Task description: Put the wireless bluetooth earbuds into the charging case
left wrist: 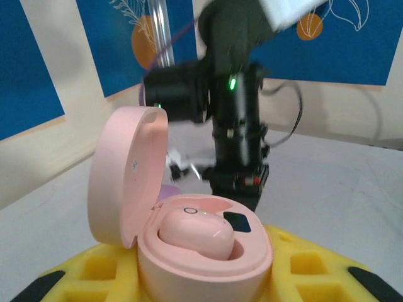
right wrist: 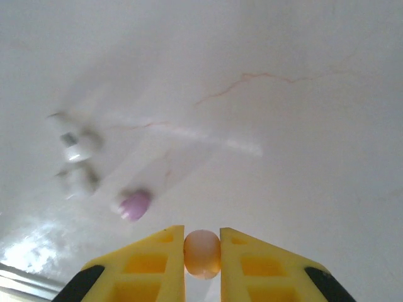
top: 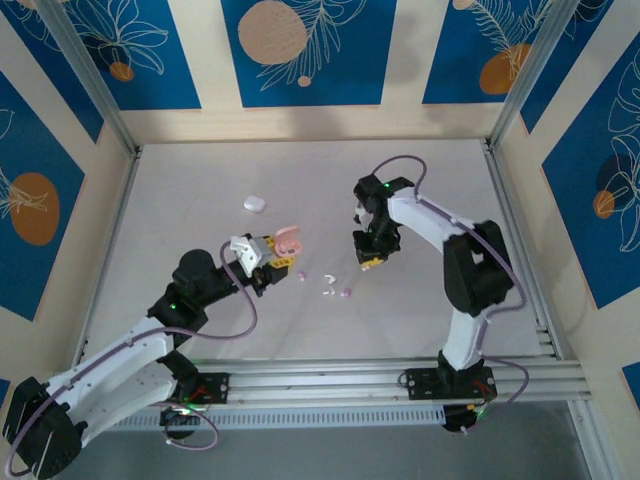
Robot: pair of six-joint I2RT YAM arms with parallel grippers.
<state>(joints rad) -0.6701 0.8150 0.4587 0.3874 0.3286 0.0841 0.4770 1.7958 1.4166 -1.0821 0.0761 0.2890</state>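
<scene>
The left claw (top: 268, 256) is pressed against the sides of the pink charging case (left wrist: 204, 258), holding it upright above the worktop (top: 200, 190) with its lid (left wrist: 126, 176) swung open to the left in the wrist view. One pink bud (left wrist: 196, 233) already sits in a socket of the case, its glossy back facing up, and next to it a dark opening shows in the case's top face. Beyond the case, the black right arm (left wrist: 236, 126) stands close in front, a green light glowing on it. The right claw (right wrist: 201, 238) is squeezed shut on a second pink earbud (right wrist: 201, 253), which is pinched between the two yellow fingertips (right wrist: 157, 258) above the pale surface. Below that claw, a purple earbud (right wrist: 134, 204) lies loose on the worktop, and two white earbuds (right wrist: 75, 148) lie a little farther off, blurred. In the overhead view these loose buds lie between the two claws, and a closed white case (top: 254, 203) rests by itself farther back, well apart from both arms.
</scene>
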